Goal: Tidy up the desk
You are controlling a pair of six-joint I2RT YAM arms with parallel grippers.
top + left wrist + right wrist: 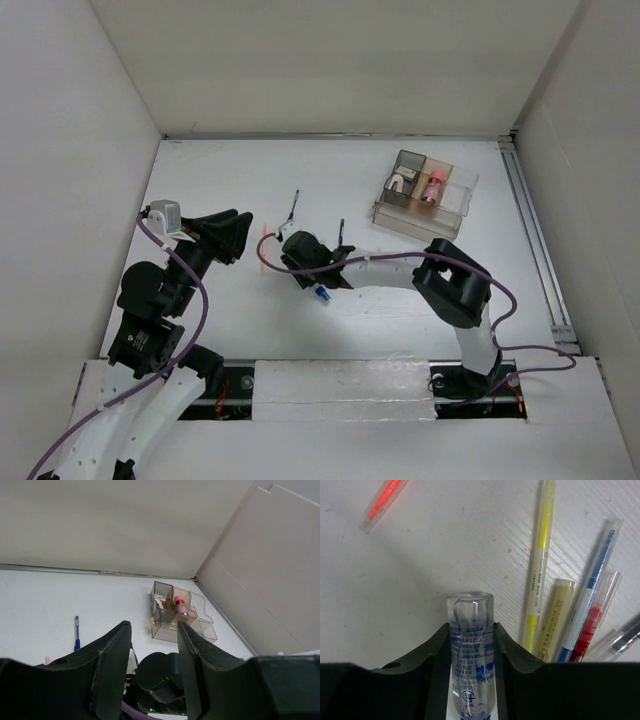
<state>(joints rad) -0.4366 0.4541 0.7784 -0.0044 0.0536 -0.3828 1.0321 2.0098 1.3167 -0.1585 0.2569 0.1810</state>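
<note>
Clamped between the pads of my right end effector [470, 635]: a clear tube [470, 612] with blue print. Jaws closed snug on both its sides. Tube's long axis runs straight out along my fingers, rounded end pointing away from the wrist.

Just beyond it, to the right, a loose fan of pens lies flat on the surface [200, 180]: yellow highlighter [538, 565], cream highlighter [555, 620], blue pen [594, 575], red pen [592, 620]. They crowd each other at the near ends and none touches the tube. Farther off to the left, alone, an orange pen [382, 502].

Left end effector [243, 236] hovers at the left of the surface, jaws parted, nothing between them.

Far right: clear tray [420, 218], well apart from the pen cluster. Its far compartments hold a pink item [433, 187] and a white item [398, 183]. The long near compartment looks unfilled, running roughly left to right.

Judgement: the tidying is early, with most pens loose. The tray lies far and right of my loaded end effector, and the right arm is the nearer one to it. Delivery likely means swinging right and turning the tube's axis in line with the long compartment. Whether the tube fits there, I cannot tell.
</note>
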